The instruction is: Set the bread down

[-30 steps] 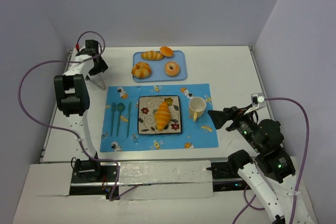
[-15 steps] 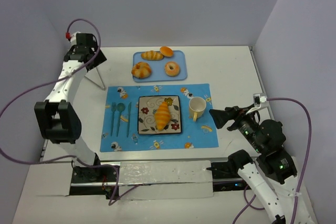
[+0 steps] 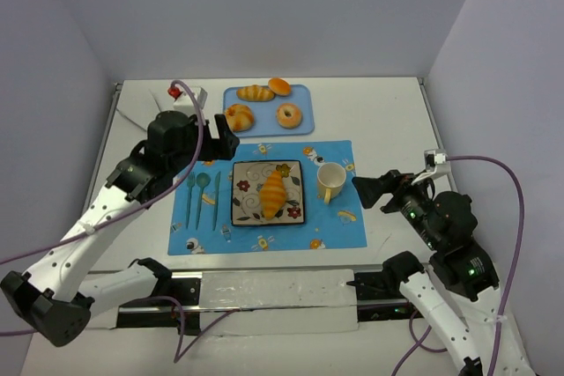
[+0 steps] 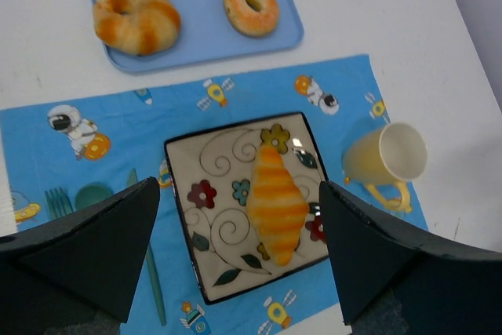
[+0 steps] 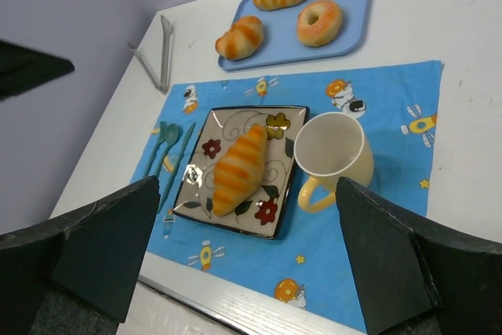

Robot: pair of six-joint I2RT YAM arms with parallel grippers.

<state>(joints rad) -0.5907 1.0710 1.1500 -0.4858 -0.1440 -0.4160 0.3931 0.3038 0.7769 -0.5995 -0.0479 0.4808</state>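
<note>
**Inspector:** Left claw [image 4: 238, 190], condition?

**Observer:** Spread wide and carrying nothing. It hangs clear above the white table [image 3: 388, 121].

**Inspector:** Right claw [image 5: 247, 186]?

**Observer:** Likewise parted wide and empty, held off the surface.

**Inspector:** Location of the long golden-orange ridged croissant [image 4: 276, 203]?

**Observer:** Below the left claw, framed between its two fingers in the wrist view, nearer the right finger. It lies diagonally on the square cream plate with flower and swirl pattern [image 4: 205, 164], wholly inside the dark rim. From the right claw it sits ahead and below, again between the fingers.

**Inspector:** Neighbouring items?

**Observer:** A pale yellow mug [image 4: 388, 158] stands upright beyond the left claw's right finger, just beside the plate but not touching it. A teal fork, spoon and knife [image 3: 202, 191] lie on the left finger's side. All rest on a blue placemat printed with astronauts [image 4: 118, 154]. Ahead of the left claw, a light blue tray [image 4: 196, 45] carries a round ridged bun [image 4: 137, 15] and a ring doughnut [image 4: 251, 5].

**Inspector:** Claws relative to the croissant?

**Observer:** Both stand apart from it.
</note>
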